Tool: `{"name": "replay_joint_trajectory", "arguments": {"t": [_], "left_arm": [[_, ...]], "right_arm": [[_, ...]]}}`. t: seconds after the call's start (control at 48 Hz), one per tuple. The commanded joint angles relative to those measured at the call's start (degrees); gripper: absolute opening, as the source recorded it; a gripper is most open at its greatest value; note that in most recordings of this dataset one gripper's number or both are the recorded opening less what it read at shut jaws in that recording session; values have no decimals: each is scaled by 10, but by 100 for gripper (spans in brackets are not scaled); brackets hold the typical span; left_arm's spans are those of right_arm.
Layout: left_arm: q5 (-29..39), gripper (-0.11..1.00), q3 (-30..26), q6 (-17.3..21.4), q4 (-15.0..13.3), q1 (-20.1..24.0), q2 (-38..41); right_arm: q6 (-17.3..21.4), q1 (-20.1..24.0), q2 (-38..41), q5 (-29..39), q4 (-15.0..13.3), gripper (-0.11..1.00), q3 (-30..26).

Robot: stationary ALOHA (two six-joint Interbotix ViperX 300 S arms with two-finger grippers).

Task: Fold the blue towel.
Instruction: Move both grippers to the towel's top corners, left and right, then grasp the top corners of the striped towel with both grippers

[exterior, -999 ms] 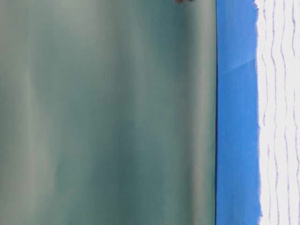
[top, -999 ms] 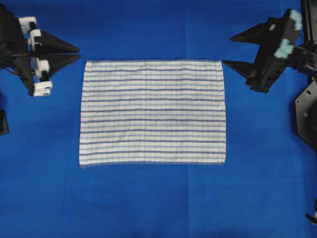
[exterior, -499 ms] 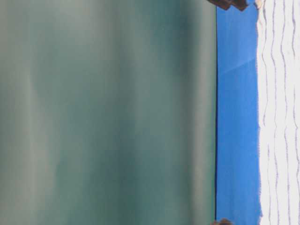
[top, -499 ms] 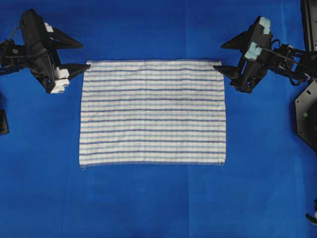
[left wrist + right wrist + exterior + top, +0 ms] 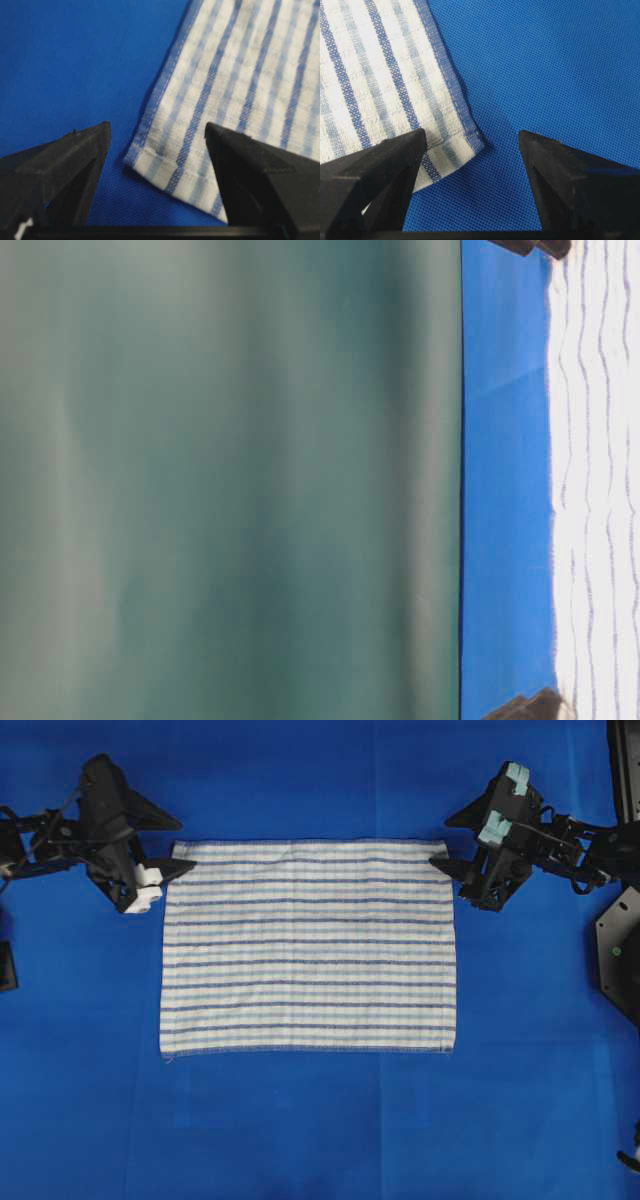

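The blue towel [image 5: 308,945], white with thin blue stripes, lies flat and unfolded on the blue sheet. My left gripper [image 5: 187,844] stands open at its far left corner. In the left wrist view the left gripper [image 5: 157,127] has that hemmed corner of the towel [image 5: 240,75] lying between its fingers, untouched. My right gripper [image 5: 440,842] is open at the far right corner. In the right wrist view the right gripper [image 5: 472,132] has one finger over the towel [image 5: 380,75] and the other over bare sheet. The table-level view shows the towel's edge [image 5: 600,490].
The plain blue sheet [image 5: 320,1120] covers the table all round the towel. Black arm hardware [image 5: 620,950] stands at the right edge and a dark block [image 5: 6,965] at the left edge. A blurred green surface [image 5: 230,480] fills most of the table-level view.
Both arms have moved inward and down to the towel's far corners. The left gripper's jaws have spread wider. The towel has not moved.
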Motion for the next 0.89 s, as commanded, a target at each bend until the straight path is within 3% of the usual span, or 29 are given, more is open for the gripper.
{"name": "replay_joint_trajectory", "arguments": {"t": [0.0, 0.229, 0.458, 0.541, 0.666, 0.791, 0.874], "left_arm": [[-5, 71, -13, -1, -1, 3, 12], [-2, 65, -9, -2, -4, 7, 30], [-1, 35, 1, -3, -4, 18, 26], [-1, 26, 0, -3, -4, 18, 26], [-1, 12, -2, -2, -4, 18, 26], [0, 8, -4, -2, -4, 18, 26], [3, 8, -4, -2, -4, 18, 25]], "right_arm": [[1, -3, -4, -5, 2, 66, -5], [1, -3, -4, -5, 1, 66, -4], [1, -3, -4, -4, 2, 62, -4], [1, -3, -4, -3, 1, 52, -4], [1, -1, -4, -3, 1, 26, -5], [1, 1, -4, -3, 1, 4, -6], [1, 1, -4, -3, 1, -3, -7]]}}
